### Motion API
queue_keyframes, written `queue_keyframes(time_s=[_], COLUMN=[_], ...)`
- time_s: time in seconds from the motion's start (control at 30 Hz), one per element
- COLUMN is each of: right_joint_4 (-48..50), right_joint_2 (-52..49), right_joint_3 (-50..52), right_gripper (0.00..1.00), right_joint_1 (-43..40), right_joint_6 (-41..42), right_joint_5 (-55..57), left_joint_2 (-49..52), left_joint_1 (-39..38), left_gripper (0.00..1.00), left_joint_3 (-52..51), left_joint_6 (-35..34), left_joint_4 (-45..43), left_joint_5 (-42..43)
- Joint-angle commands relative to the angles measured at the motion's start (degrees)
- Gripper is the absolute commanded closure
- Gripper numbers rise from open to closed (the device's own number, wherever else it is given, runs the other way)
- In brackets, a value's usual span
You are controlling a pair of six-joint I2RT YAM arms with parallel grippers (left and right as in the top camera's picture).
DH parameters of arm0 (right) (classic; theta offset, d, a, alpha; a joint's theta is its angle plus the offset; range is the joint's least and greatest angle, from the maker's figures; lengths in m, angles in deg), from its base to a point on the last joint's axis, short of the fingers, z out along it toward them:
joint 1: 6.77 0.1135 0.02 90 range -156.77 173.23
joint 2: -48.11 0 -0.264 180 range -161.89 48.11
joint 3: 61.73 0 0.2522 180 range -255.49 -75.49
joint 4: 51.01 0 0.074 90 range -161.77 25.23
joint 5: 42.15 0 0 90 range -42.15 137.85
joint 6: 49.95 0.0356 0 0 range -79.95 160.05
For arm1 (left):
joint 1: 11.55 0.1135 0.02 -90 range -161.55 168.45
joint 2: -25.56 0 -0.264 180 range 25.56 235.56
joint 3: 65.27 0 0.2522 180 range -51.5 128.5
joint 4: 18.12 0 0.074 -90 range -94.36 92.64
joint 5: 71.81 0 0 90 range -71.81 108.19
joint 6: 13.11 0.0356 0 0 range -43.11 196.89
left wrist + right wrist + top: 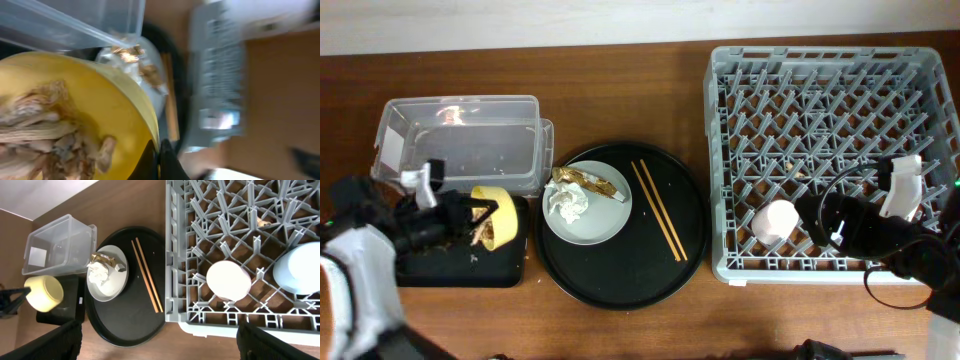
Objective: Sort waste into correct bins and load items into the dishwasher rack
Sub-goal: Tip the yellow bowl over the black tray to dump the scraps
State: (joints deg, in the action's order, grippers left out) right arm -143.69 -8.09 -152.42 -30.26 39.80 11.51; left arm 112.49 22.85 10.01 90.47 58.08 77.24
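Observation:
My left gripper is shut on the rim of the small yellow bowl, tipped on its side over the shallow black tray; tan-brown food scraps lie inside it. The grey plate on the round black tray holds the white tissue and golden-brown wrapper. Two chopsticks lie beside it. The pink cup stands upside down in the grey rack, the light blue cup next to it. My right gripper is open, empty, above the rack's front edge.
The clear tub with a white label stands behind the black tray, against the bowl's far side. The large round black tray sits between the bins and the rack. Bare wooden table lies behind and in front.

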Motion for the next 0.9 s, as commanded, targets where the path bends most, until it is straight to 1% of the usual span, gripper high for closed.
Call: queue_keyframes(time_s=[0.0, 0.03, 0.1, 0.23, 0.3, 0.33, 0.37, 0.4, 0.43, 0.47, 0.5, 0.53, 0.57, 0.6, 0.63, 0.67, 0.7, 0.73, 0.77, 0.87], right_joint_4=[0.0, -0.2, -0.2, -0.2, -0.2, -0.2, -0.2, -0.2, -0.4, -0.4, -0.4, -0.4, -0.4, -0.4, -0.4, -0.4, -0.5, -0.5, -0.4, -0.4], right_joint_2=[0.2, 0.2, 0.2, 0.2, 0.2, 0.2, 0.2, 0.2, 0.2, 0.2, 0.2, 0.2, 0.2, 0.2, 0.2, 0.2, 0.2, 0.2, 0.2, 0.2], right_joint_3=[-0.3, -0.3, -0.3, -0.3, -0.3, -0.3, -0.3, -0.3, -0.3, -0.3, -0.3, -0.3, -0.3, -0.3, -0.3, -0.3, -0.3, -0.3, -0.3, -0.3], right_gripper=[0.01, 0.01, 0.01, 0.01, 0.01, 0.01, 0.01, 0.01, 0.01, 0.01, 0.01, 0.01, 0.01, 0.01, 0.01, 0.01, 0.01, 0.01, 0.02, 0.01], right_joint_1=[-0.1, -0.1, -0.1, -0.1, -0.1, -0.1, -0.1, -0.1, -0.1, -0.1, -0.1, -0.1, -0.1, -0.1, -0.1, -0.1, -0.1, -0.1, -0.1, -0.1], right_joint_6=[-0.6, -0.6, -0.6, -0.6, -0.6, -0.6, -0.6, -0.6, -0.6, -0.6, -0.6, -0.6, -0.6, -0.6, -0.6, -0.6, -0.6, -0.6, -0.6, -0.6], right_joint_5=[-0.7, -0.7, -0.7, -0.7, -0.7, -0.7, -0.7, -0.7, -0.7, -0.7, -0.7, -0.7, -0.7, -0.7, -0.7, -0.7, -0.7, -0.7, -0.7, -0.7], left_joint_2=[7.9, 10.5, 12.2, 12.5, 12.5, 12.7, 12.7, 12.7, 12.7, 13.0, 13.5, 13.5, 13.3, 13.2, 13.4, 13.2, 13.0, 12.6, 11.9, 9.1], left_joint_1=[3.7, 4.9, 6.9, 10.4, 10.6, 10.6, 10.5, 10.4, 10.4, 10.4, 10.4, 10.2, 10.0, 10.0, 10.0, 9.8, 9.5, 8.7, 7.7, 5.7], left_gripper=[1.00, 1.00, 1.00, 1.00, 1.00, 1.00, 1.00, 1.00, 1.00, 1.00, 1.00, 1.00, 1.00, 1.00, 1.00, 1.00, 1.00, 1.00, 1.00, 1.00], left_joint_3=[0.4, 0.4, 0.4, 0.4, 0.4, 0.3, 0.3, 0.3, 0.3, 0.3, 0.3, 0.2, 0.2, 0.2, 0.2, 0.2, 0.2, 0.2, 0.3, 1.6], left_joint_6=[10.7, 13.3, 16.4, 17.0, 20.0, 20.1, 20.1, 22.8, 26.0, 25.7, 21.8, 24.9, 30.7, 33.3, 31.8, 34.4, 38.2, 43.8, 45.3, 45.3], left_joint_4=[3.0, 5.2, 7.7, 9.9, 10.8, 10.0, 11.2, 14.4, 14.7, 11.9, 12.9, 17.5, 20.5, 20.6, 21.6, 25.9, 29.6, 33.7, 34.3, 33.7], left_joint_5=[20.1, 21.7, 22.2, 22.2, 22.2, 22.2, 22.3, 22.6, 23.2, 23.0, 23.3, 24.7, 25.7, 25.4, 24.9, 24.1, 23.5, 22.8, 21.7, 20.9])
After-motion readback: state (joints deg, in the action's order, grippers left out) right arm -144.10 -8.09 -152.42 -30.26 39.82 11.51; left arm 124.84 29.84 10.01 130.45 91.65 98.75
